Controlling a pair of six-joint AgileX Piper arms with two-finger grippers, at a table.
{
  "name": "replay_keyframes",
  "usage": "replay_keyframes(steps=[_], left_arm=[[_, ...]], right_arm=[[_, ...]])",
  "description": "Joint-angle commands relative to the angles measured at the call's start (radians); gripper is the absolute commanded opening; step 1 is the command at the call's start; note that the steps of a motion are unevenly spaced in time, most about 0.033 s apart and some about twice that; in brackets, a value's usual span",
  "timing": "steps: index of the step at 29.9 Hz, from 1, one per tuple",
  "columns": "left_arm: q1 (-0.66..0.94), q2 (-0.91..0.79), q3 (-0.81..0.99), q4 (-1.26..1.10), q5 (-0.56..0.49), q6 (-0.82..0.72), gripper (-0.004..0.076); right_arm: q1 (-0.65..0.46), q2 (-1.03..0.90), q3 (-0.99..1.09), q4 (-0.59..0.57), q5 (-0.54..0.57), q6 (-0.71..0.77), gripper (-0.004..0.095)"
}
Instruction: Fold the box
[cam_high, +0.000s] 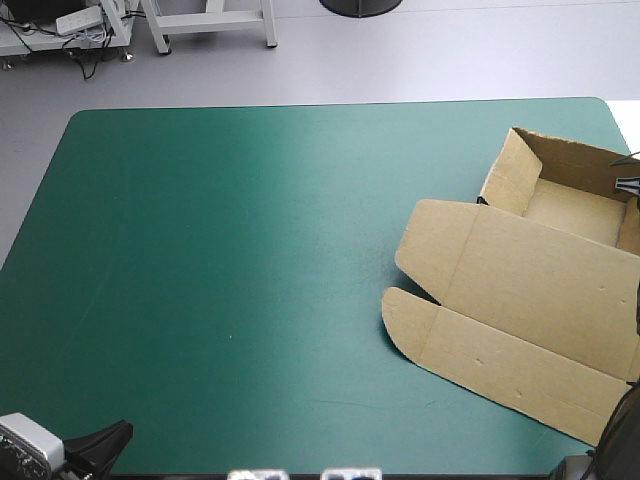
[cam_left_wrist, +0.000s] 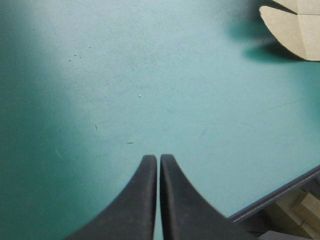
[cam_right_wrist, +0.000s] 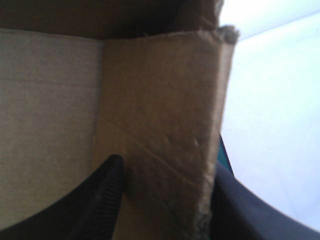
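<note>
High view: the brown box lies at 3 o'clock on the teal-green surface, tray open, lid flat.

Left wrist view: the left claw is closed and empty above the bare surface.

Right wrist view: the right claw is open, with 1 tray wall between its 2 black fingers.

Soft sheen on the teal-green cover, white glare beside the shadowed box

I have the table's teal-green cover lying smooth, with a paler sheen across its middle. Through the left wrist camera I make out a few small dark specks on it and one dark-rimmed table edge.
</note>
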Motion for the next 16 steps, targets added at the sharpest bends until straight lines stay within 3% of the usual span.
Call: replay_keyframes(steps=[1, 9, 11, 13, 14, 16], left_arm=[[-0.007, 0.037, -0.016, -0.01, -0.064, -0.01, -0.0006], [-0.007, 0.078, -0.015, -0.004, -0.064, -0.004, -0.0009], [-0.007, 0.078, -0.015, -0.002, -0.064, -0.001, -0.0009], [-0.007, 0.078, -0.015, 0.005, -0.067, 0.007, -0.0009], [-0.007, 0.078, -0.015, 0.01, -0.067, 0.023, -0.0009], [-0.007, 0.078, -0.015, 0.02, -0.066, 0.058, -0.0009]], right_arm=[[-0.003, -0.068, -0.085, -0.018, 0.002, 0.001, 0.05], [-0.003, -0.178, -0.249, 0.041, 0.036, 0.026, 0.0483], [-0.003, -0.238, -0.26, 0.033, 0.036, 0.025, 0.0385], [-0.003, -0.3, -0.26, 0.041, 0.036, 0.021, 0.0186], [-0.003, -0.343, -0.26, 0.076, 0.036, 0.008, 0.0022], [-0.003, -0.401, -0.26, 0.162, 0.036, -0.016, 0.0007]])
